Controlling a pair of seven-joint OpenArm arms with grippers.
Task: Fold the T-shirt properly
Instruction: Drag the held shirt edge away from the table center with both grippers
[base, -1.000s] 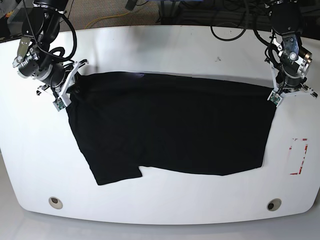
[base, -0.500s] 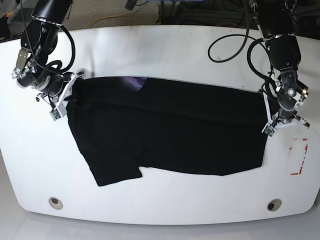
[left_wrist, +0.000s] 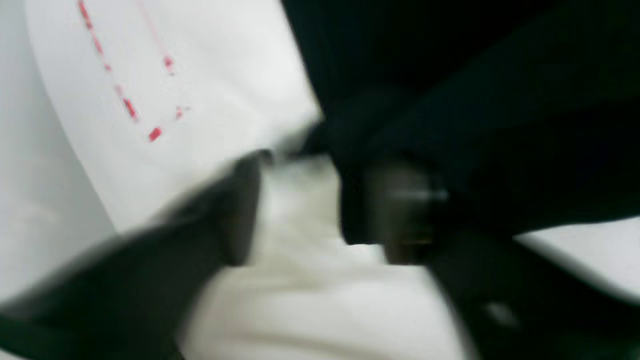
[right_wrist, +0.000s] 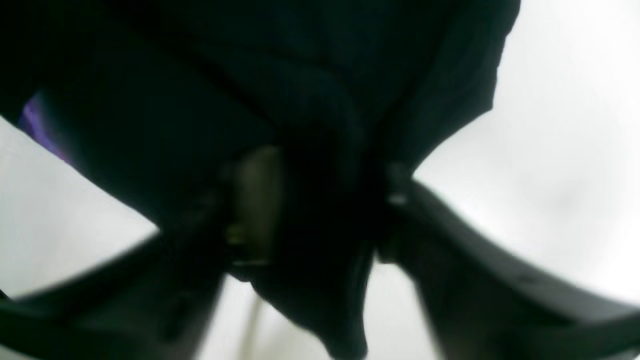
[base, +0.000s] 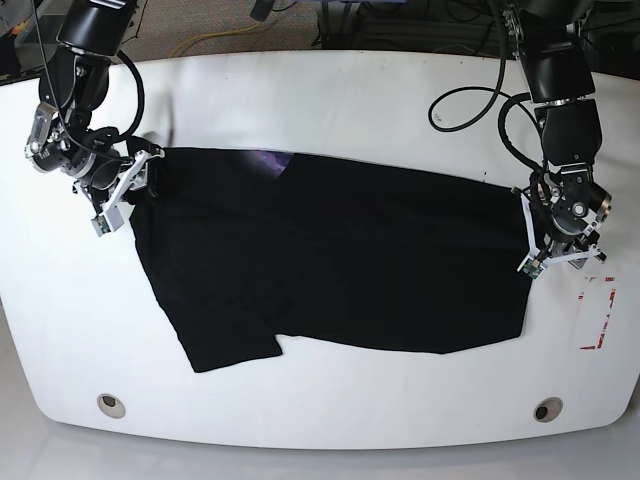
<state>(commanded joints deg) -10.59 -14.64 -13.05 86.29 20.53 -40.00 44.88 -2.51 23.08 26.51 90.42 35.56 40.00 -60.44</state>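
Note:
The black T-shirt (base: 340, 260) lies spread flat on the white table (base: 330, 90), one sleeve pointing to the near left. My left gripper (base: 533, 250) stands at the shirt's right edge. In the blurred left wrist view this gripper (left_wrist: 315, 205) is open: white table shows in the gap and the T-shirt (left_wrist: 475, 75) edge rests against one finger. My right gripper (base: 128, 190) is at the shirt's far-left corner. In the right wrist view that gripper (right_wrist: 332, 200) has its fingers apart with a fold of the T-shirt (right_wrist: 200, 75) between them.
Red dashed marks (base: 598, 315) sit on the table just right of the shirt, also seen as red marks (left_wrist: 130, 107) in the left wrist view. Two round holes (base: 112, 405) (base: 547, 409) lie near the front edge. Cables hang behind the table.
The left arm has come toward the front along the shirt's right edge, and that edge shifted slightly inward. The right arm drifted a little to the left at the far-left corner.

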